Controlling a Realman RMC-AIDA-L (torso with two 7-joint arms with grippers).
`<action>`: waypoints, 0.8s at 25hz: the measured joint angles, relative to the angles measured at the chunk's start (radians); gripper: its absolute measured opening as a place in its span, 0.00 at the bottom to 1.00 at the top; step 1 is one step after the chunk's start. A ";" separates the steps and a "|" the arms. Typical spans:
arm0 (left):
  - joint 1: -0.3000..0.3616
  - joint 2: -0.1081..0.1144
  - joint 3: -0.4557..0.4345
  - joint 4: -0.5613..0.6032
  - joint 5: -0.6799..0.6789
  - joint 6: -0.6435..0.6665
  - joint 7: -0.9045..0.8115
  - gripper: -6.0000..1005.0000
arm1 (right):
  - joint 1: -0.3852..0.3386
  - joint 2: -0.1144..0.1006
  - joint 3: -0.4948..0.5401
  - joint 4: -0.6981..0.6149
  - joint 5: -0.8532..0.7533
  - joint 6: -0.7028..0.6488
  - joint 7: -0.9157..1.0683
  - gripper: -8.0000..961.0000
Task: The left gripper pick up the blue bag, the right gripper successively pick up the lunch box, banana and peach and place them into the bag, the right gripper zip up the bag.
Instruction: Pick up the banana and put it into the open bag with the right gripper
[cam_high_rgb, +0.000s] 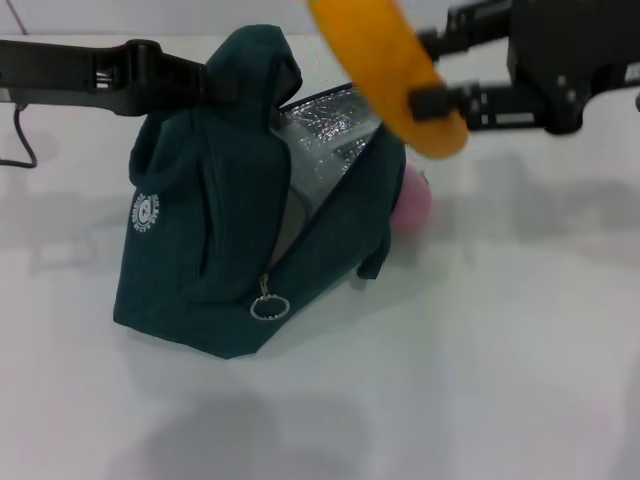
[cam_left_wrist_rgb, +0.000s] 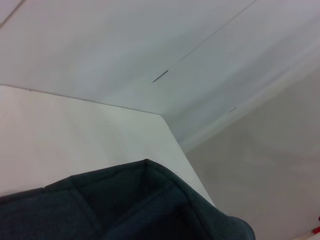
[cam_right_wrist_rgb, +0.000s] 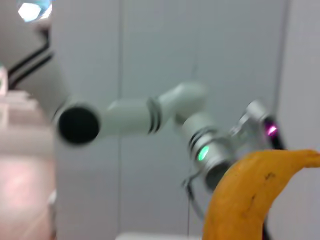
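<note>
The blue bag (cam_high_rgb: 215, 230) stands on the white table, its top held up by my left gripper (cam_high_rgb: 205, 82), which is shut on the bag's upper fabric; the fabric also shows in the left wrist view (cam_left_wrist_rgb: 135, 210). The bag's mouth is open and shows silver foil lining (cam_high_rgb: 325, 135). My right gripper (cam_high_rgb: 430, 72) is shut on the banana (cam_high_rgb: 390, 65) and holds it above the bag's opening; the banana also shows in the right wrist view (cam_right_wrist_rgb: 250, 195). The peach (cam_high_rgb: 413, 200) lies on the table behind the bag's right side. The lunch box is hidden.
The zipper's metal ring pull (cam_high_rgb: 269, 307) hangs at the bag's front. A round white logo (cam_high_rgb: 146, 212) marks its left side. A black cable (cam_high_rgb: 22, 140) lies at the far left. White table (cam_high_rgb: 480, 380) extends in front and to the right.
</note>
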 joint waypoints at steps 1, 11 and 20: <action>0.002 0.000 0.000 -0.002 0.000 0.000 -0.003 0.05 | -0.003 -0.001 0.000 0.020 0.025 0.010 0.003 0.43; 0.002 0.002 0.000 -0.017 0.000 0.002 0.001 0.05 | -0.001 0.004 -0.005 0.276 0.238 0.070 -0.022 0.43; 0.005 0.003 0.000 -0.024 -0.001 0.000 0.003 0.05 | 0.031 0.014 -0.030 0.591 0.264 0.112 -0.225 0.43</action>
